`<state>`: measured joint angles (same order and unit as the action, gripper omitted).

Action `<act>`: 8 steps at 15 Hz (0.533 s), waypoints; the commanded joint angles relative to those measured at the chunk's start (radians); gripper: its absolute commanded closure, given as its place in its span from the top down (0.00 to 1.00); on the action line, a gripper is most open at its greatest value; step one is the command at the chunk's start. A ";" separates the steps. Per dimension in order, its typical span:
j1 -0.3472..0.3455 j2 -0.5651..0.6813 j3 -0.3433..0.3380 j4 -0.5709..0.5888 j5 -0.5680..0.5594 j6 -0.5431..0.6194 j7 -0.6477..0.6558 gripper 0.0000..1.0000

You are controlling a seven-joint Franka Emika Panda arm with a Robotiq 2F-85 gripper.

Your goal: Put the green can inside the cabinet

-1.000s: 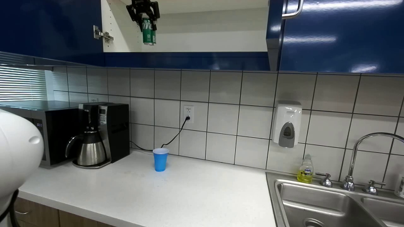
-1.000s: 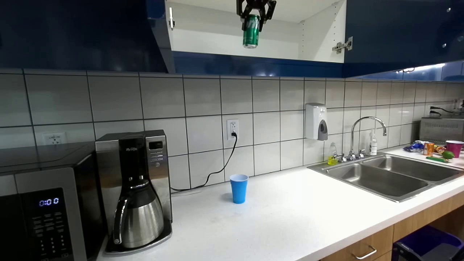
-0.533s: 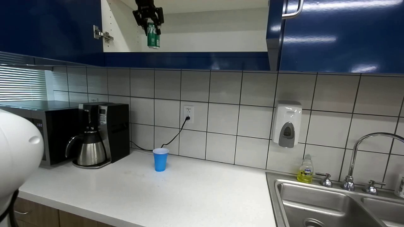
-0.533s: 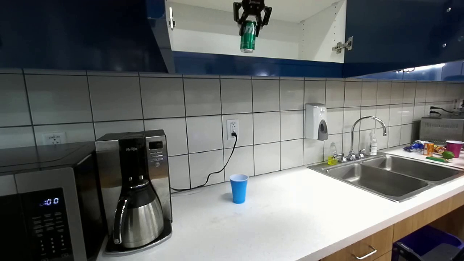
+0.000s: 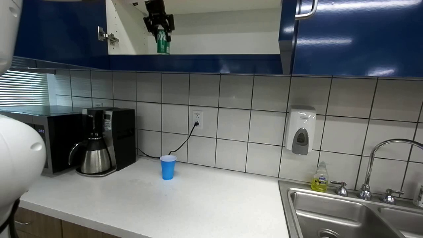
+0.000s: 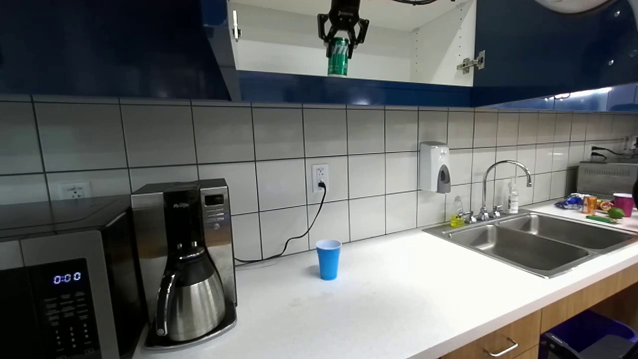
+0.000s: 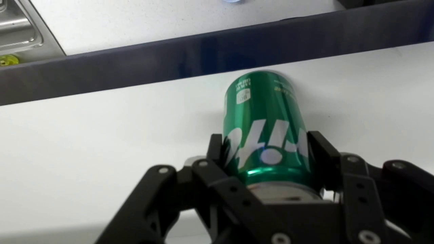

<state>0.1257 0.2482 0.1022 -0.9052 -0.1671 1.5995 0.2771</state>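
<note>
Green can [image 7: 264,112]: about upright inside the blue cabinet [image 5: 224,62], over the pale shelf [image 7: 101,145] and behind the front edge [image 7: 210,54]; in the wrist view its foot lies just beside that edge.
Can's foot: in both exterior views it meets the line of the front edge, so contact with the shelf cannot be made out; faint shadows at its sides suggest it is down, or very nearly.
Cabinet door [image 5: 62,33]: swung wide on its hinge [image 5: 107,35], so nothing about it seems to hinder the job.
Done so far: the can is gripped, up at shelf height and past the front edge, which by my reading is most of the work.
Left to do: settle the foot on the shelf if it is not there, let go, then draw back without dragging the can; the release is not yet made.
Jaws: clamped on the can, with fingers [image 7: 323,152] at either flank, spread only as far as its width; they grip the upper half, and no clear gap shows between them and the metal.
Likely trouble: with the foot so near the front edge, a snag on release could tip the can outward; setting it a little deeper would be safer.
Blue cup [image 5: 168,168]: upright on the counter [image 5: 214,205], well below the can and no part of the job.
</note>
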 commanded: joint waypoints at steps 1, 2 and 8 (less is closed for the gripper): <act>0.014 0.055 -0.004 0.111 -0.022 -0.057 0.027 0.39; 0.015 0.063 -0.005 0.123 -0.022 -0.061 0.029 0.39; 0.018 0.101 -0.010 0.181 -0.027 -0.091 0.035 0.91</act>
<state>0.1300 0.3126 0.0983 -0.8012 -0.1726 1.5516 0.2862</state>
